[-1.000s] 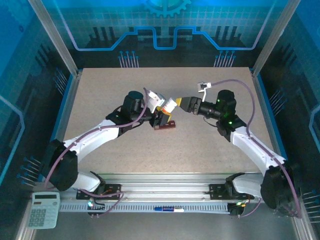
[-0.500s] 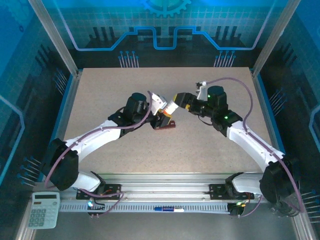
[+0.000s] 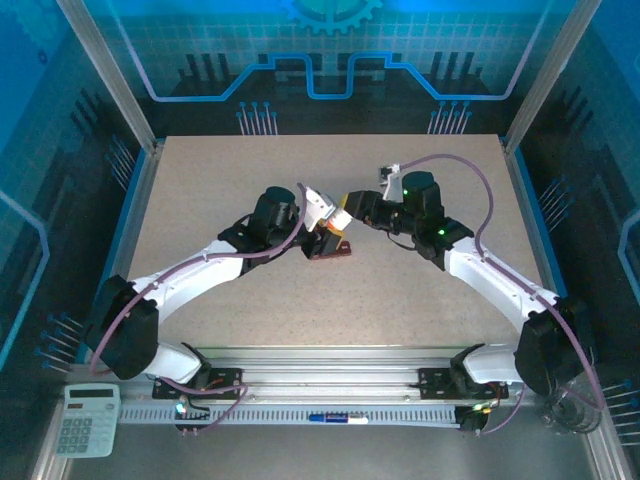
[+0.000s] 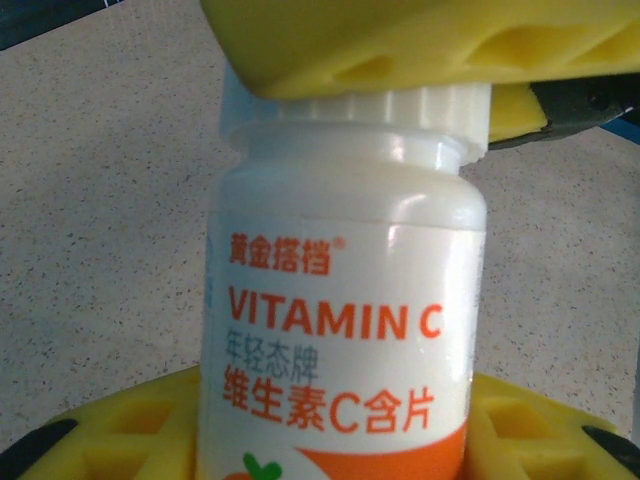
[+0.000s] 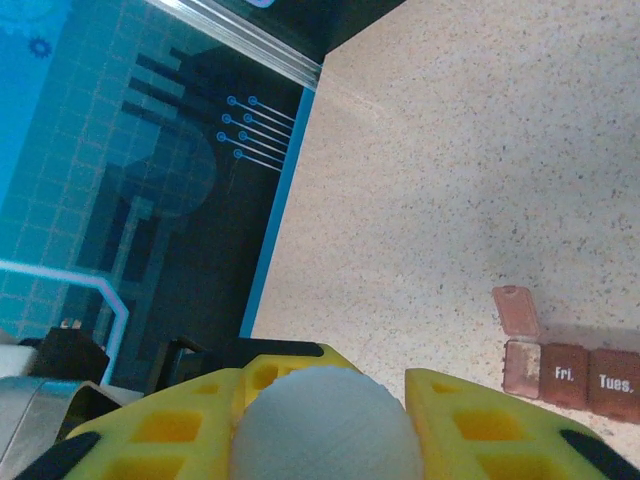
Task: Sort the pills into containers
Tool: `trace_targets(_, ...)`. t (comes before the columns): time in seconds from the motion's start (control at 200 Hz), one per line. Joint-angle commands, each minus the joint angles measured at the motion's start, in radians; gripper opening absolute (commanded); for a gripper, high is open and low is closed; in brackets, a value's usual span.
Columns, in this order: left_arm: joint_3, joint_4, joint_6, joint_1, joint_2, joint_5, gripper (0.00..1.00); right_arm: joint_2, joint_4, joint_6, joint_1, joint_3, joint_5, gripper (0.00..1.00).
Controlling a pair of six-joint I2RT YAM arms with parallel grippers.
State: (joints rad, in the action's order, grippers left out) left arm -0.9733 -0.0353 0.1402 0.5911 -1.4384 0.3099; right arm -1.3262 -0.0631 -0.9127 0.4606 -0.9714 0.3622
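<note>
Top external view, and both arms meet in the middle of the table. The left gripper is clamped around a white bottle. The right gripper reaches in from the other side, closed on the bottle's cap. The strip lies flat on the table just to the near side of the two grippers, apart from both.

So where are we? Early, by my reading. The cap sits on the bottle, no pills are loose on the table, and I can make out none in the strip. Bottle held and cap gripped, that much is done. Getting the cap off, tipping pills out and filling the compartments all looks to be ahead.

Now the wrist cameras earn their keep. Left wrist gives the label, "VITAMIN C" in orange under Chinese lettering, with a yellow finger pressed over the ribbed white cap. From above, that is just a pale blob between the arms. Right wrist looks down past its own yellow fingers, hugging the cap on both sides, and catches the strip close up. The end lid is flipped open, and the next two are shut and marked "Fri." and "Tues." From overhead the strip is only a dark reddish bar, and its open lid cannot be made out.
</note>
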Motion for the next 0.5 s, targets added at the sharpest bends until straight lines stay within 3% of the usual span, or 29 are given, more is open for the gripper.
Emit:
trace_targets(0.0,-0.028,-0.026,0.006,0.004,0.006,0.010,0.00,-0.001,-0.103,0.082,-0.020,0.034,0.128,0.34)
trace_targets(0.175,-0.022,-0.060,-0.061,-0.018,0.030,0.105,0.00,0.011,-0.317,0.211,-0.095,0.140,0.359,0.38)
trace_targets(0.28,-0.007,-0.107,-0.127,-0.034,0.047,0.165,0.00,0.009,-0.389,0.216,-0.127,0.178,0.430,0.40)
trace_targets(0.365,-0.008,-0.118,-0.142,-0.033,0.052,0.175,0.00,0.009,-0.396,0.203,-0.135,0.184,0.434,0.51)
trace_targets(0.435,-0.017,-0.102,-0.139,-0.034,0.047,0.173,0.00,0.015,-0.400,0.177,-0.141,0.184,0.433,0.66)
trace_targets(0.495,-0.024,-0.080,-0.126,-0.033,0.046,0.167,0.00,0.037,-0.417,0.148,-0.148,0.195,0.424,0.71)
